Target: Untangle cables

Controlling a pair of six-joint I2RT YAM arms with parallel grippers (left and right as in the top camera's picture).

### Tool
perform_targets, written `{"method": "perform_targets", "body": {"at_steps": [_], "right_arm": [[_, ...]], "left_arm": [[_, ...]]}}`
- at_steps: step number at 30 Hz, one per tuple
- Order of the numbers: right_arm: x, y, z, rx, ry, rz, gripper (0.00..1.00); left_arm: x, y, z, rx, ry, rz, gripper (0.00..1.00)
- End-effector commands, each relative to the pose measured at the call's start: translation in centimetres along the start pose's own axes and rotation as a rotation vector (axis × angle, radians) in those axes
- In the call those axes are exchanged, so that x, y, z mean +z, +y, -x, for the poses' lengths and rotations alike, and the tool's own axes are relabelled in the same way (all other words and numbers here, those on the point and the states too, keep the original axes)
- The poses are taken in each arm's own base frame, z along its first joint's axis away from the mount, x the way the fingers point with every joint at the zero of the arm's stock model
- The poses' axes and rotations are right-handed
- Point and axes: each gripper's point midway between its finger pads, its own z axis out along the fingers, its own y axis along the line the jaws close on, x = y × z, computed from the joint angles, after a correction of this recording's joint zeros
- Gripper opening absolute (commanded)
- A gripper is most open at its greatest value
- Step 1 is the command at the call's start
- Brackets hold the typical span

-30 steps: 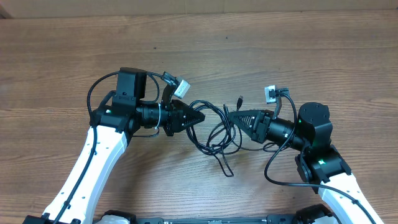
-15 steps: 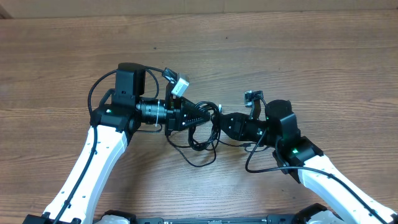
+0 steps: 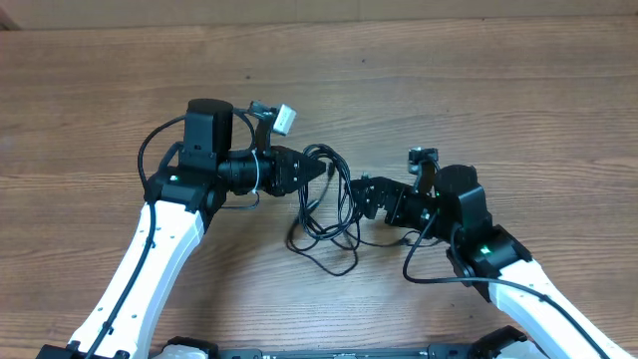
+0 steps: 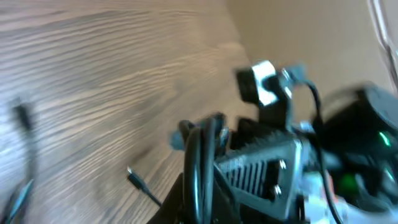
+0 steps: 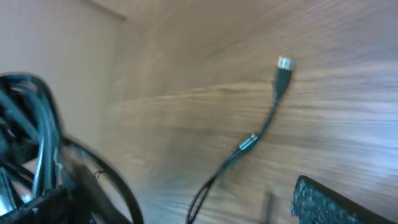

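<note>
The cables (image 3: 324,214) are bunched in a tangle over the middle of the tabletop (image 3: 498,90), between the two arms. A loop of them is gripped by the closed left fingers (image 3: 302,170). The right fingers (image 3: 367,191) are held just beside the tangle; they are open. Two plugs are seen above the wood.

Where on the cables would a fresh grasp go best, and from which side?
Probably the bottom loop of the cables, nearest the robot, taken from above: it hangs in the air, clear of the knot, bare wood inside and around it.
</note>
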Motion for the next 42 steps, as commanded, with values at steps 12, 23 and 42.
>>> {"method": "perform_targets", "body": {"at_steps": [12, 23, 42], "right_arm": [[-0.7, 3.5, -4.8, 0.111, 0.196, 0.105, 0.77], [0.2, 2.5, -3.6, 0.363, 0.136, 0.042, 0.37], [3.0, -1.8, -4.5, 0.207, 0.161, -0.093, 0.04]], "left_arm": [[-0.6, 3.0, 2.0, -0.275, -0.130, 0.206, 0.04], [1.4, -2.2, -0.4, 0.141, 0.021, -0.019, 0.04], [0.7, -0.1, 0.6, 0.098, -0.026, 0.081, 0.04]]}}
